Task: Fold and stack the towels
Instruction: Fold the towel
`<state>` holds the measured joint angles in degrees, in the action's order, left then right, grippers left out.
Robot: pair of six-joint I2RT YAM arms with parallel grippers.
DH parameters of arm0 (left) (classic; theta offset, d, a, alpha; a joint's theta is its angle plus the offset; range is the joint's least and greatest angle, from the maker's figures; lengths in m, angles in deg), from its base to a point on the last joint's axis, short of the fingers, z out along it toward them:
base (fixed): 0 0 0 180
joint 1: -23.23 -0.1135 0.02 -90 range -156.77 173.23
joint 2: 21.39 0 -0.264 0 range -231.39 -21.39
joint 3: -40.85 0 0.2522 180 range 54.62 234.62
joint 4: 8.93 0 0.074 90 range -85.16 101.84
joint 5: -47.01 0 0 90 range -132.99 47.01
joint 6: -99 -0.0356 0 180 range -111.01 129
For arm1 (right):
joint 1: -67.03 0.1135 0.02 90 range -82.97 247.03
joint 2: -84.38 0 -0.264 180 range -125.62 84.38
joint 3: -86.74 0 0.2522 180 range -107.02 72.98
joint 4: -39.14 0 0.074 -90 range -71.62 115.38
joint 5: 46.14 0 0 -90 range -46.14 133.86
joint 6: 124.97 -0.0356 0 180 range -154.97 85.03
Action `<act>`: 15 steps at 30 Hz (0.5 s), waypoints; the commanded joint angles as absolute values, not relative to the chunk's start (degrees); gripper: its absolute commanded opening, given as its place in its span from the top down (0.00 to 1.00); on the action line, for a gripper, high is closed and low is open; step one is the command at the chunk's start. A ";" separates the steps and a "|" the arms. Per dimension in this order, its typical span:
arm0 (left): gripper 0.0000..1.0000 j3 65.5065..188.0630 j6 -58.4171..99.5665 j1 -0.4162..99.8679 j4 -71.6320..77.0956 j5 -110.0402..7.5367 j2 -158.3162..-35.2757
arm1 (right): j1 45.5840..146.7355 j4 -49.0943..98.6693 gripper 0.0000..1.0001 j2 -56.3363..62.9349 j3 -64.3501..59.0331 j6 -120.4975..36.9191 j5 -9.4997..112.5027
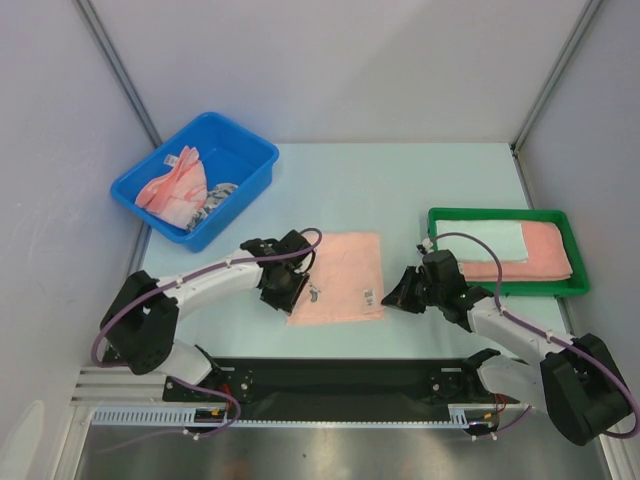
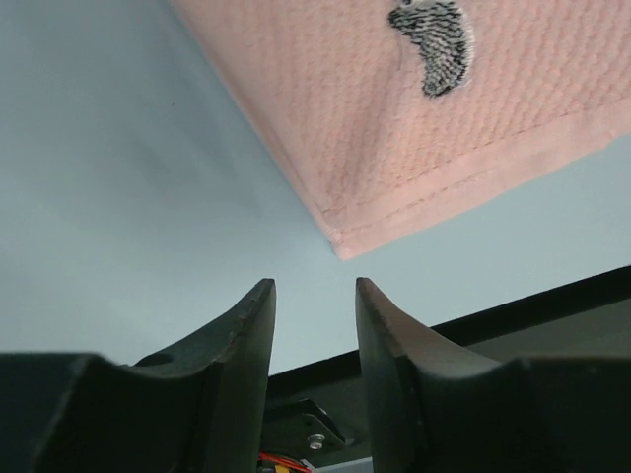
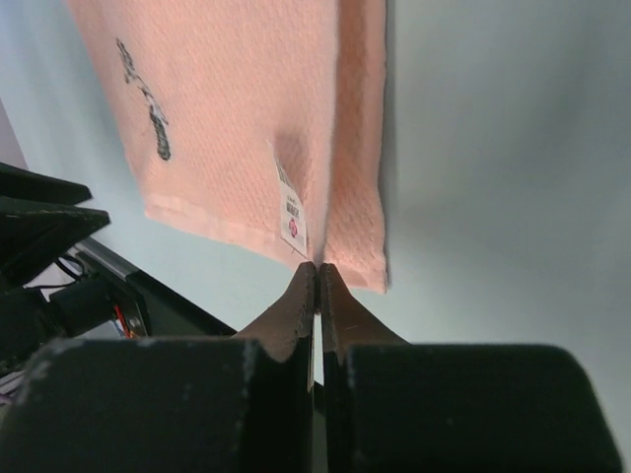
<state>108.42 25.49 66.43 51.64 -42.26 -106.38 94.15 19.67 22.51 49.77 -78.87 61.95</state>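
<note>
Fixed items in the work cell.
The pale worktop [image 1: 400,190] spreads beneath the left claw [image 1: 290,298] and the right claw [image 1: 390,298]. A blue bin [image 1: 235,150] sits well beyond the left claw and to its left, near the far left corner. A green tray [image 1: 500,213] sits near the right claw, beyond it and to its right. A black base plate [image 1: 340,378] runs along the near edge, behind both claws. Grey wall panels [image 1: 350,60] enclose the far side and both flanks, joined by metal corner posts [image 1: 120,70].
</note>
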 commanded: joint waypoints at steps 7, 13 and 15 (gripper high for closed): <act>0.55 103.14 39.04 65.59 42.20 -41.75 -97.33 | 94.81 20.11 0.97 22.77 52.32 -78.13 61.09; 0.71 97.69 43.09 62.96 34.29 -44.92 -99.00 | 94.81 20.11 0.98 22.77 52.58 -77.60 61.09; 0.72 96.63 43.88 62.52 32.88 -45.10 -99.00 | 94.81 19.93 0.98 23.21 52.76 -77.60 61.00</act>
<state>97.77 39.87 63.61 38.88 -43.22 -99.15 94.61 19.47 22.47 52.31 -78.76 61.68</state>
